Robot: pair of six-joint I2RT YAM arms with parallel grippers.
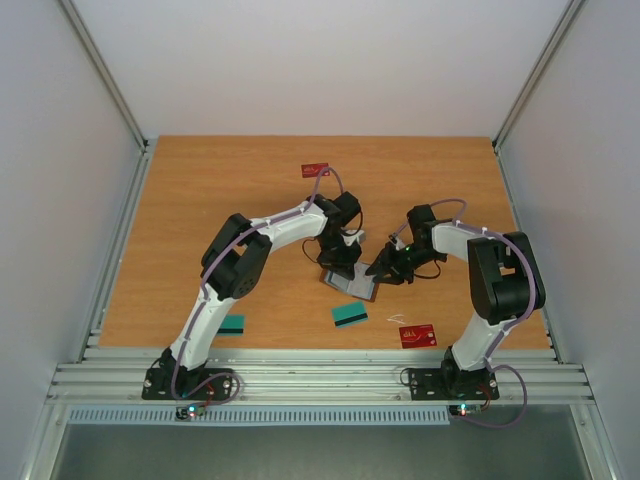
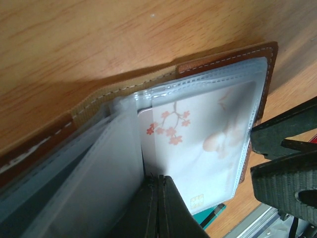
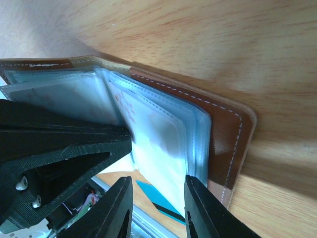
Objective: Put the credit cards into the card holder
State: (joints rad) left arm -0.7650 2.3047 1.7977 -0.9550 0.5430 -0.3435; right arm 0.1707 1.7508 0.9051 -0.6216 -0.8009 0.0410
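Brown leather card holder (image 1: pixel 350 285) lies open on the wooden worktop (image 1: pixel 200 200) between the two arms, its clear plastic leaves (image 3: pixel 163 134) fanned upward; a white card (image 2: pixel 198 144) sits inside one leaf, close to fully seated as far as the left wrist view shows; the step in hand, I judge, is the seating of that card in its pocket. On the left gripper (image 2: pixel 158 181) the jaws are closed tight, their tips pushed in among the leaves beside the filled one; whether a leaf is nipped between them I cannot tell. On the right gripper (image 3: pixel 157 181) the jaws stand part open, one on either side of the leaves' free edge, with a gap showing and no grip that I can make out.

Four cards lie loose on the worktop: a teal card (image 1: pixel 349 314) just beside the holder on its near side; a red card (image 1: pixel 417 335) near the right arm's base; a second teal card (image 1: pixel 232 324) by the left arm; a far red card (image 1: pixel 314 170) well apart toward the back edge. The next move probably calls for the right arm to back clear of the leaves and fetch the nearest loose card; a flat card on flat wood will likely need one edge tipped up first.

No writing can be read; the white card bears a pink blossom sprig and a gold chip; the red cards carry white print too small to make out; no brand shows on the leather.
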